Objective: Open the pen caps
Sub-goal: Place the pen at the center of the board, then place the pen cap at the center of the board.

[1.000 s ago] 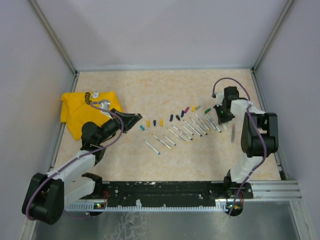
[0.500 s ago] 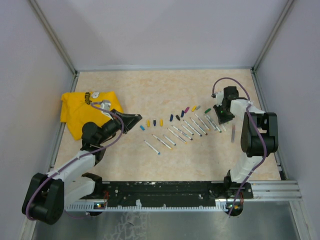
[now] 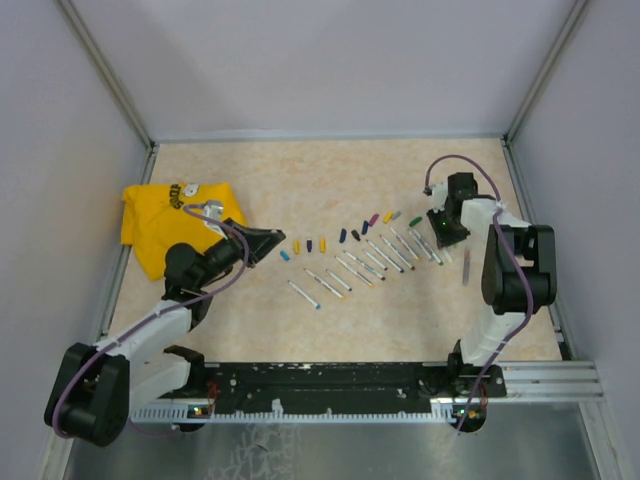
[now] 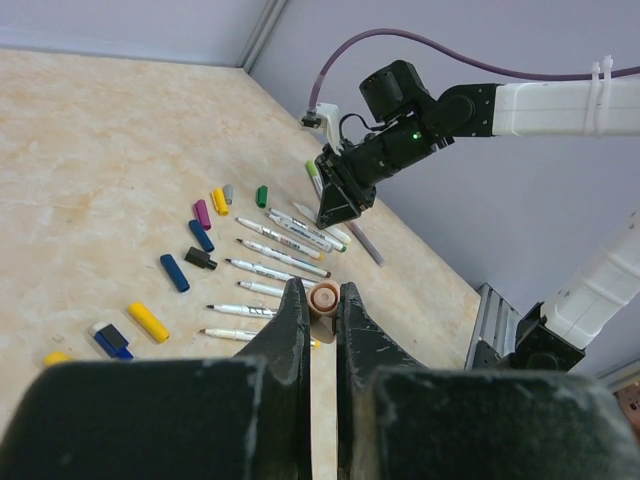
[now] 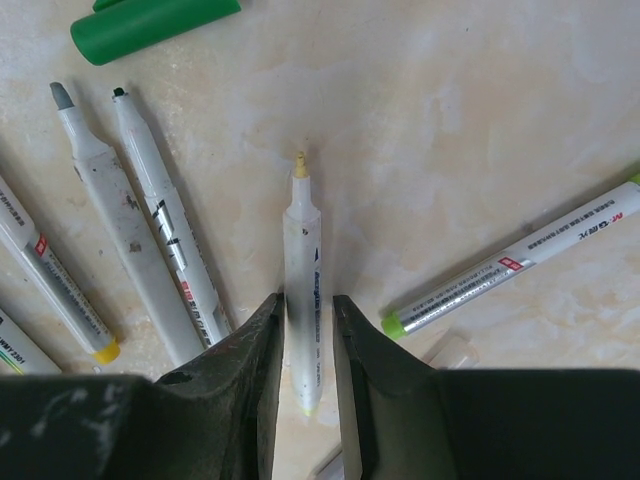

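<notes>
Several small pen caps (image 3: 343, 236) lie in a slanted row on the table, blue, yellow, black, magenta, grey and green; they also show in the left wrist view (image 4: 174, 272). Below them lie several uncapped whitish pen barrels (image 3: 370, 262). My left gripper (image 3: 275, 240) hovers left of the row and is shut on a small tan cap (image 4: 324, 298). My right gripper (image 3: 440, 232) is low at the row's right end. Its jaws straddle a yellow-tipped pen barrel (image 5: 302, 270) that lies flat on the table, with a small gap on one side. A green cap (image 5: 155, 25) lies beyond it.
A yellow cloth (image 3: 170, 220) lies at the left, behind my left arm. A single pen (image 3: 466, 267) lies to the right of my right gripper. A silver pen with a lime end (image 5: 520, 268) lies right of the jaws. Walls enclose the table.
Almost nothing has moved; my right gripper shifted very slightly and came back. My left gripper still holds the tan cap.
</notes>
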